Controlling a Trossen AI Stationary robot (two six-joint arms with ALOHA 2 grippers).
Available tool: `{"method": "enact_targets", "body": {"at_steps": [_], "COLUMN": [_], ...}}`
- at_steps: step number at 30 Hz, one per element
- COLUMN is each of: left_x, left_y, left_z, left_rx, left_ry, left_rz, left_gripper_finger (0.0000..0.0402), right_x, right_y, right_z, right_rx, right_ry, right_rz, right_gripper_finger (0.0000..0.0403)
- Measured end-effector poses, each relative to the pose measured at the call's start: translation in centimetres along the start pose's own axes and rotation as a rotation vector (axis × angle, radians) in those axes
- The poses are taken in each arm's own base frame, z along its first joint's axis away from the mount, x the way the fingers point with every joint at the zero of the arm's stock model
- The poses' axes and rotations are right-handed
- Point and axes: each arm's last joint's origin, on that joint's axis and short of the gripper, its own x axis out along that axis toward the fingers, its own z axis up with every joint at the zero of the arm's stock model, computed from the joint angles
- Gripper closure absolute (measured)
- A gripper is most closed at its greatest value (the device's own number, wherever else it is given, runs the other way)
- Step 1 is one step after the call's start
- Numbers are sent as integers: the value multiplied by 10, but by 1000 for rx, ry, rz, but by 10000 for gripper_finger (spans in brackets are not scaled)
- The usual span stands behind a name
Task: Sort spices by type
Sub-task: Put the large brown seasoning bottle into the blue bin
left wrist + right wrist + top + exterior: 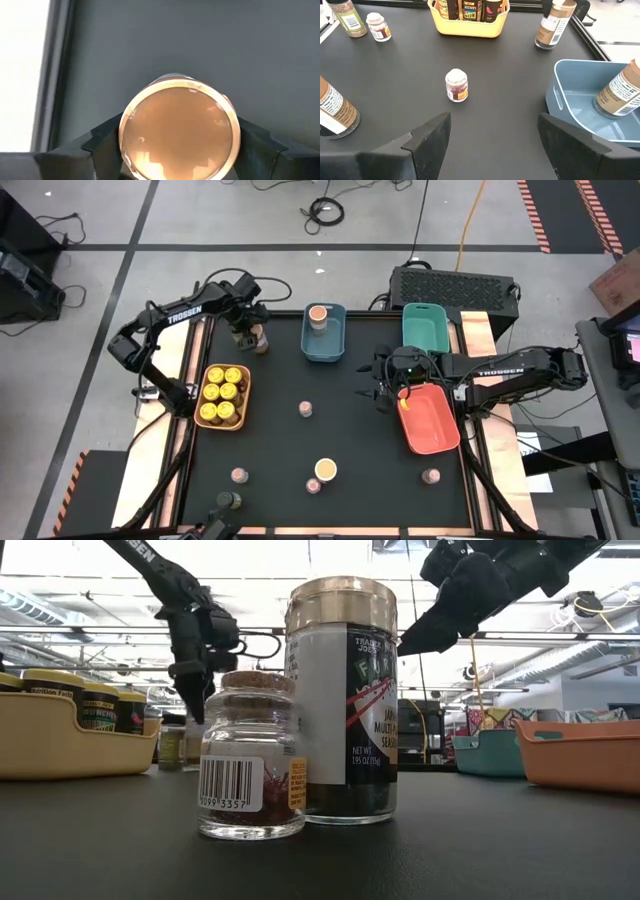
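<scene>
Centre: I see open mat around one tiny jar (305,409).
Front edge: five jars (325,470) scattered, with gaps between them.
Sides: yellow bin (205,379), red bin (443,442) block.

The left gripper (255,338) is reaching to the table's far left; the right gripper (378,392) is hovering, fingers spread.

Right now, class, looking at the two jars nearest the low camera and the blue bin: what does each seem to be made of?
Small jar: clear glass by its see-through shine, with what looks like a cork stopper, matte and speckled. Tall jar: clear body, glass or plastic, under a glossy label; its lid looks like brushed gold metal or metallised plastic. Blue bin: smooth moulded plastic, softly glossy, with rounded walls.
</scene>
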Motion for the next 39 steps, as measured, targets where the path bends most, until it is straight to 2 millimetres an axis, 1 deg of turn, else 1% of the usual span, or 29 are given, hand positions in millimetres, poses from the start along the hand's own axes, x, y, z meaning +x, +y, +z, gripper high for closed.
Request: {"method": "enact_targets", "body": {"at_steps": [4, 8, 14, 18, 22, 27, 31, 36, 39], "left_x": [-15, -30, -36, -42, -49, -50, -52, -57, -56], "left_y": [-3, -12, -43, -62, -71, -78, -77, -74, -73], "left_z": [8, 24, 50, 65, 76, 86, 96, 108, 115], "left_rx": [-15, -14, 109, 202, 246, 304, 348, 393, 406], "left_ry": [5, -41, -99, -99, -140, -216, -303, -458, -514], "left_rz": [-23, -62, -115, -48, -18, 1, 42, 57, 69], "left_gripper_finger": [112, 113, 113, 113, 114, 114, 114, 114, 114], "right_x": [0, 0, 0, 0, 0, 0, 0, 0, 0], "right_y": [0, 0, -1, -2, -2, -2, -2, -2, -2], "right_z": [0, 1, 2, 2, 2, 2, 2, 2, 2], "right_rx": [-1, -1, -1, 0, 0, 0, 0, -4, -15], "right_ry": [0, -14, -18, -17, -17, -16, -15, -15, -15], "right_rz": [0, -1, -31, -55, -56, -56, -56, -57, -57], "right_gripper_finger": [110, 110, 110, 110, 110, 110, 110, 110, 110]}}
